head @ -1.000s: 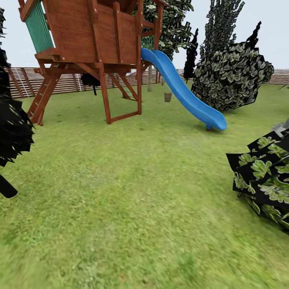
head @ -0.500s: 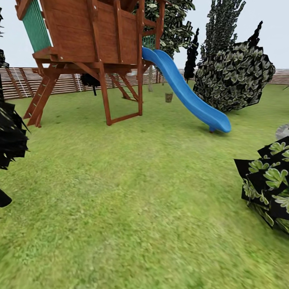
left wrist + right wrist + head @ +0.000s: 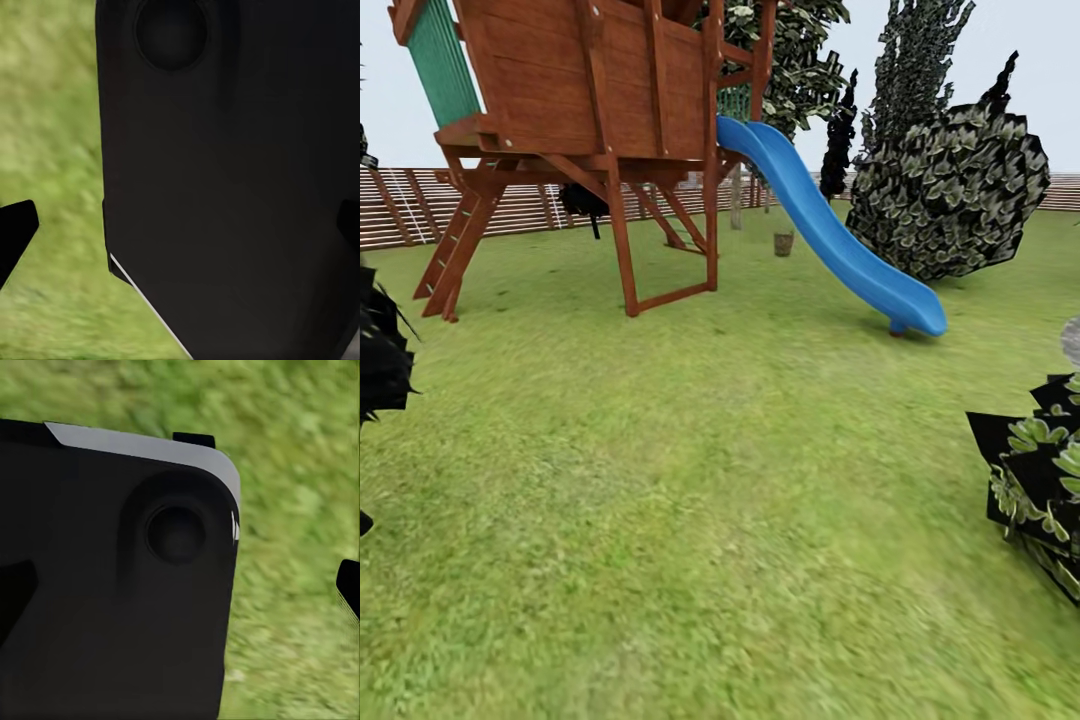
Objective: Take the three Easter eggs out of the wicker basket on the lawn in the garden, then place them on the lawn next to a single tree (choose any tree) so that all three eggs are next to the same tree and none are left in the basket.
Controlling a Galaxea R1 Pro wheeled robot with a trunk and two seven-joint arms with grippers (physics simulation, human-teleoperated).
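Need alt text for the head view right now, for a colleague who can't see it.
A wooden playset with a blue slide stands on the lawn, a small brown wicker basket far off beyond the slide. Leafy bushes rise at right, before a slatted fence.

Ahead of me the mottled green grass lawn (image 3: 690,480) runs open from the near edge to the far brown slatted fence (image 3: 520,205). Far left, the brown wooden playset (image 3: 585,130) blocks on its posts, and its blue plastic slide (image 3: 830,245) drops right onto the grass. Far right, a rounded dark leafy bush (image 3: 950,190) stands just past the slide's foot. A second dark leafy bush (image 3: 1040,490) crowds the near right edge; dark spiky foliage (image 3: 380,360) intrudes at left. Open lane between them.
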